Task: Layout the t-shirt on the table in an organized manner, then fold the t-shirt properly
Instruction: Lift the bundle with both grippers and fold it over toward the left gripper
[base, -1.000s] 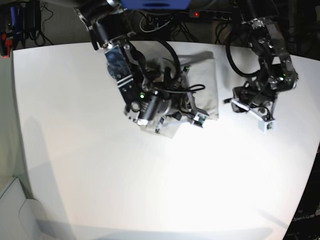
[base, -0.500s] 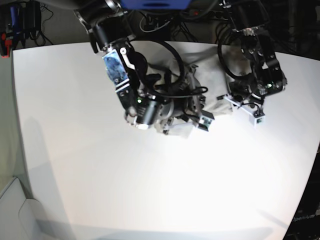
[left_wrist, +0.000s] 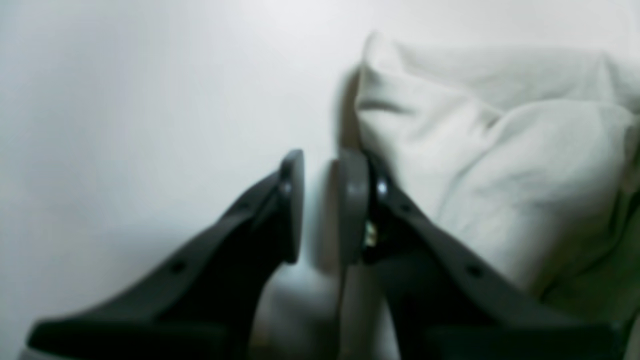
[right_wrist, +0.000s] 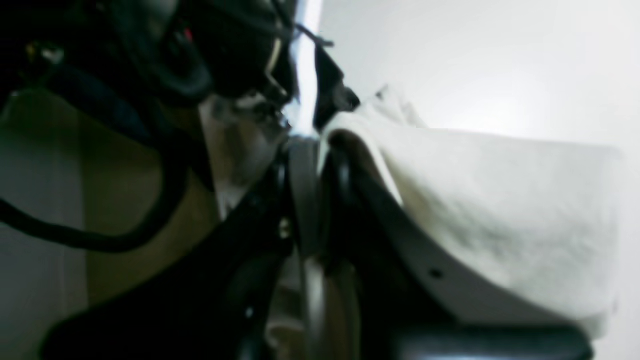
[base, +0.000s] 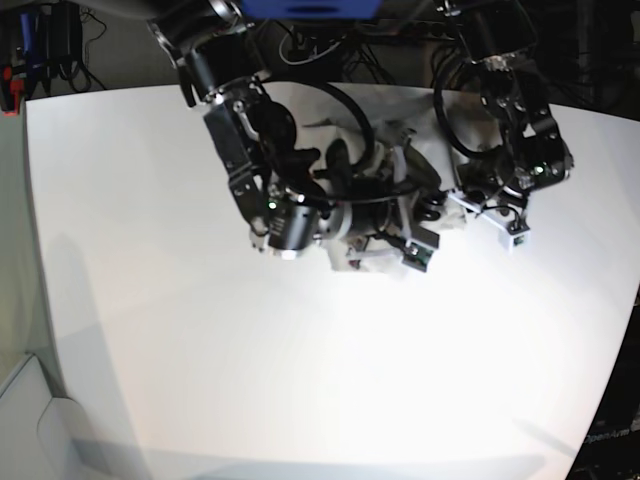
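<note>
Shirt (base: 385, 262) lay bunched mid-table (base: 150, 300) between both arms | right gripper (right_wrist: 320, 165) was clamped on a cloth fold; left gripper (left_wrist: 320, 200) stood nearly closed beside the heap, apparently empty | advice: lift slowly; keep tension even; let layers hang free.

base: high overhead, facing down on the table (base: 150, 330), far off.
left wrist: close behind its fingers (left_wrist: 350, 200), cloth upper right.
right wrist: close, cloth at right.
shared: the t-shirt (right_wrist: 500, 200).
</note>
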